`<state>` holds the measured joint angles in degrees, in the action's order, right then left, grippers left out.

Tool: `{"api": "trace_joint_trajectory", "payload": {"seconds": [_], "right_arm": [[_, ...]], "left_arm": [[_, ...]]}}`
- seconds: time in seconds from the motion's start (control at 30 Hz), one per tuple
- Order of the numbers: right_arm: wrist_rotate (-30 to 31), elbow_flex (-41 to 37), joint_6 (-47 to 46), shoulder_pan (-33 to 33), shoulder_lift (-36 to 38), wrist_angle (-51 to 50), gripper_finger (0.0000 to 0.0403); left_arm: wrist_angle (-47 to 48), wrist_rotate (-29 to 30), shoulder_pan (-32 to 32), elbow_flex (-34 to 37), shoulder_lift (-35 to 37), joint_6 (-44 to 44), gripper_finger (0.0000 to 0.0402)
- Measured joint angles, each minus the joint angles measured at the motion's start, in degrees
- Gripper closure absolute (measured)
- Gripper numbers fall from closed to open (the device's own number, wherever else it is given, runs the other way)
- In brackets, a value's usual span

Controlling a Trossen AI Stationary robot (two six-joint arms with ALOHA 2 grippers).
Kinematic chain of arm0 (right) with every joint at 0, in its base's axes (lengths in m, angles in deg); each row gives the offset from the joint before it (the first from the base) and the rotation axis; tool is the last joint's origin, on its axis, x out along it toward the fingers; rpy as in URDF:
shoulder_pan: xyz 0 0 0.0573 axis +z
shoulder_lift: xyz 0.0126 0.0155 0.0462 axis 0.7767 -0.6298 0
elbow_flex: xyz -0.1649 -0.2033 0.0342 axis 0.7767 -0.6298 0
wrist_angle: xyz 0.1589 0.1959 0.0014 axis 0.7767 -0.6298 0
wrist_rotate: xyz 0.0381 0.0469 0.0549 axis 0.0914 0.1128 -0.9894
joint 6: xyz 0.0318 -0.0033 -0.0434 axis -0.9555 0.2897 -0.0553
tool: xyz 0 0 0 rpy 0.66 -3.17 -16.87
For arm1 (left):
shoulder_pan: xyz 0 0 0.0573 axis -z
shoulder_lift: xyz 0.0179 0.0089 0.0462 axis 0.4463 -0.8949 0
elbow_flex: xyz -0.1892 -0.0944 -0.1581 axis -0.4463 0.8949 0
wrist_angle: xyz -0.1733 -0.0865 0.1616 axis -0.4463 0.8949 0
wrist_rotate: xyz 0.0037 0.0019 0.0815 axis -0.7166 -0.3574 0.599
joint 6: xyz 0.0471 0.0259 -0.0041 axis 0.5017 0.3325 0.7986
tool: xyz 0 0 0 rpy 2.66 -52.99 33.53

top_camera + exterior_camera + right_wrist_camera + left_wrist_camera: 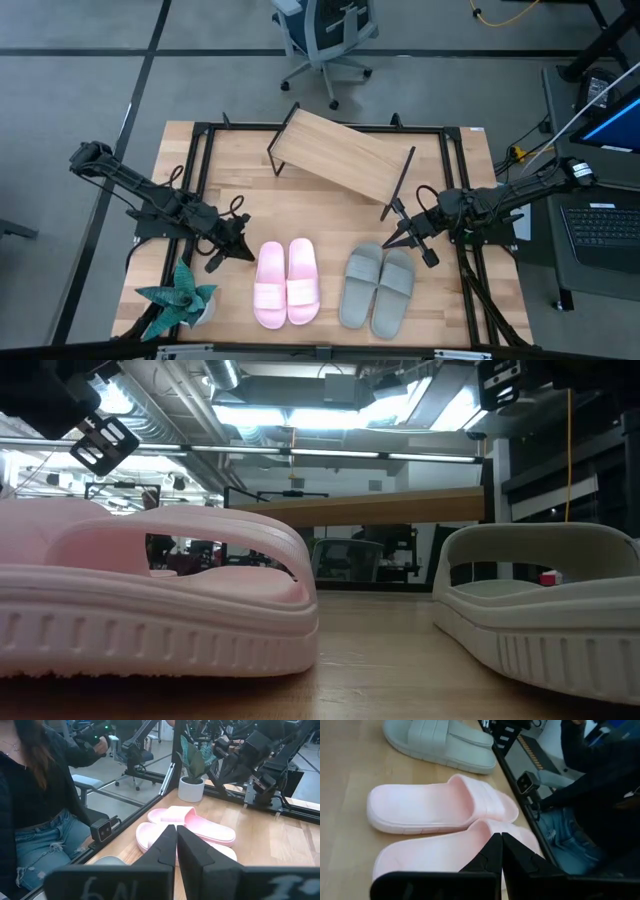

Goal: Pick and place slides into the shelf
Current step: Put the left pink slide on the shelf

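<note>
The pale pink pair (286,283) lies side by side, soles down, on the tabletop near its near edge. It also fills the low view's left as the pink slide (150,590) and shows as the pink pair (435,807) in the left wrist view. The grey-green pair (378,288) lies to its right, soles down. The shelf (340,155), a slanted wood board on a black frame, stands toward the far edge with nothing on it. My left gripper (248,254) hovers shut just left of the pink pair. My right gripper (390,241) hovers shut above the grey-green pair's far end.
A potted plant (180,300) stands at the near left corner, close to my left arm. A black metal frame (200,160) rims the table. A seated person (30,795) is at the near edge. An office chair (325,35) stands beyond the far edge.
</note>
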<state>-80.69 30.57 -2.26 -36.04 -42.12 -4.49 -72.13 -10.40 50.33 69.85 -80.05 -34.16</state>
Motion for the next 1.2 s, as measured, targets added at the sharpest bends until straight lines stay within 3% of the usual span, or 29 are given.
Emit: {"api": "trace_joint_trajectory", "payload": {"seconds": [0.27, 0.77, 1.07, 1.2], "right_arm": [[0.0, 0.0, 0.2, 0.0, 0.0, 0.0, 0.0386], [0.0, 0.0, 0.0, 0.0, 0.0, 0.0, 0.0386], [0.0, 0.0, -0.1, 0.0, 0.0, 0.0, 0.0386], [0.0, 0.0, -1.1, 0.0, 0.0, 0.0, 0.0386]], "left_arm": [[-5.2, -6.0, 0.0, 0.0, -6.1, -5.0, 0.0402], [-16.2, -3.1, -0.3, 0.0, -17.0, -5.1, 0.04], [-17.1, 0.1, -0.3, 0.0, -17.6, -2.1, 0.0324], [-17.1, -2.9, -0.3, 0.0, -17.6, -3.2, 0.0289]]}}
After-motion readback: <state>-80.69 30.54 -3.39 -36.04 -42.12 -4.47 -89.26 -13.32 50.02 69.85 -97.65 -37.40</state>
